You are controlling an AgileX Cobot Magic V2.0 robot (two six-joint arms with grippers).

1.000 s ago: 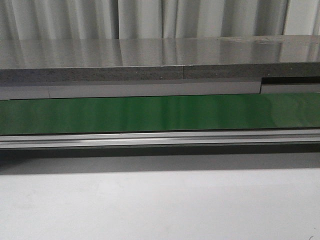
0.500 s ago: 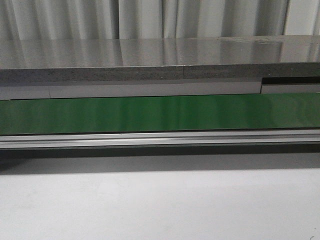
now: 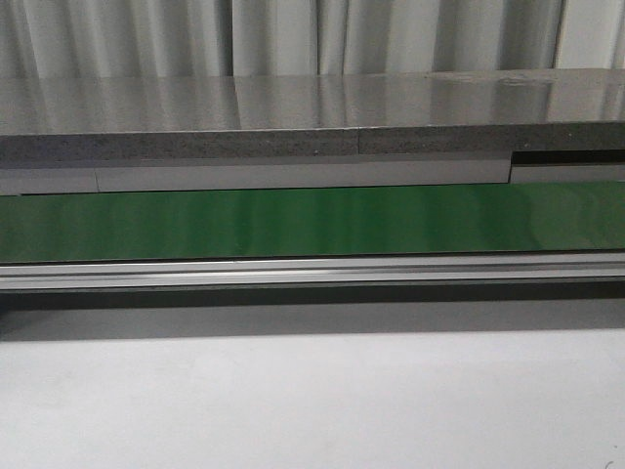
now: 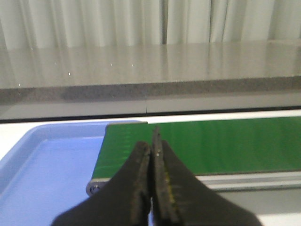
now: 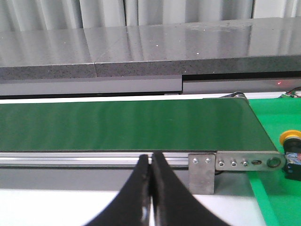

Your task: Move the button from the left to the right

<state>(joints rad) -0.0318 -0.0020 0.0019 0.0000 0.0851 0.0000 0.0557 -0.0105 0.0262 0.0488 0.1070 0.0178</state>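
Note:
The button (image 5: 292, 149), with a yellow-orange head on a dark body, shows only at the edge of the right wrist view, on a green surface beyond the right end of the green belt (image 5: 127, 125). My right gripper (image 5: 150, 162) is shut and empty, in front of the belt's metal rail, well apart from the button. My left gripper (image 4: 151, 148) is shut and empty, in front of the belt's left end (image 4: 202, 143). In the front view the belt (image 3: 312, 223) runs bare across the frame, and neither the grippers nor the button show there.
A blue tray (image 4: 42, 165) lies at the belt's left end. A grey metal rail (image 3: 312, 271) runs along the belt's front, with a bracket (image 5: 202, 172) at its right end. A grey counter (image 3: 312, 117) and curtains stand behind. White table (image 3: 312, 401) lies in front.

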